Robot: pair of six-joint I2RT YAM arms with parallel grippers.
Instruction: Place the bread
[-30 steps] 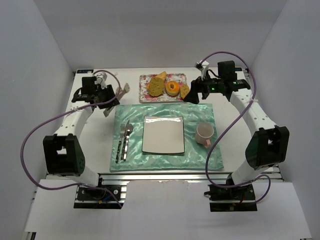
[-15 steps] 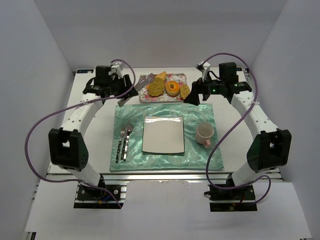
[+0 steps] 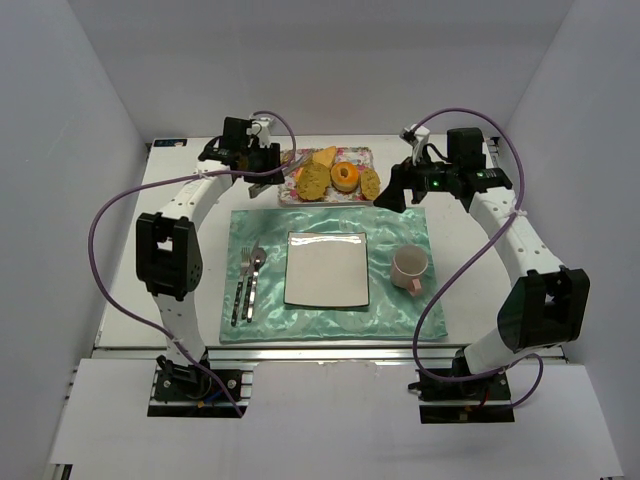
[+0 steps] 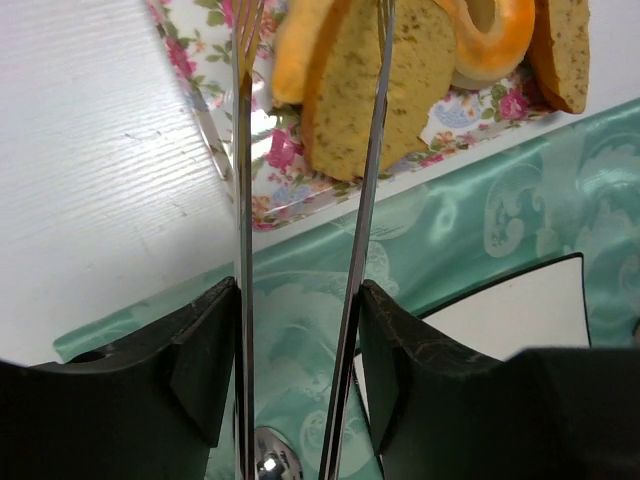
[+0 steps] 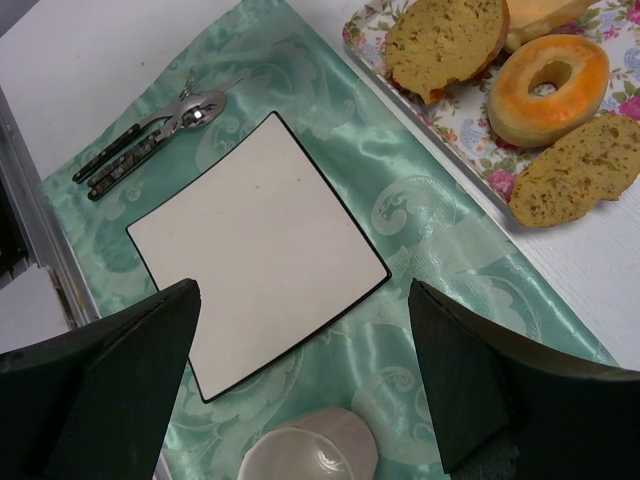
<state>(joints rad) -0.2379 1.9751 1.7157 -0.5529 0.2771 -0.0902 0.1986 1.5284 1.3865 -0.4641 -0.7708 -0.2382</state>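
The bread (image 3: 312, 178) is a speckled golden-brown slice on the floral tray (image 3: 290, 192) at the back of the table. It also shows in the left wrist view (image 4: 410, 85) and the right wrist view (image 5: 445, 40). My left gripper (image 3: 262, 160) holds metal tongs (image 4: 352, 260) at the tray's left end. The tong arms reach out over the tray; one crosses the bread, the other runs left of the roll (image 4: 300, 50). I cannot tell whether they touch. My right gripper (image 3: 392, 190) is open and empty above the mat, right of the tray.
On the tray are also a glazed ring (image 3: 346, 176), a smaller speckled piece (image 3: 370, 183) and a lighter roll (image 3: 323, 157). A green mat (image 3: 400, 230) holds a square white plate (image 3: 327, 268), a pink mug (image 3: 409, 267), and a fork and spoon (image 3: 248, 285).
My left arm has swung right from the table's left side to the tray, carrying the tongs over the bread. My right gripper has barely moved.
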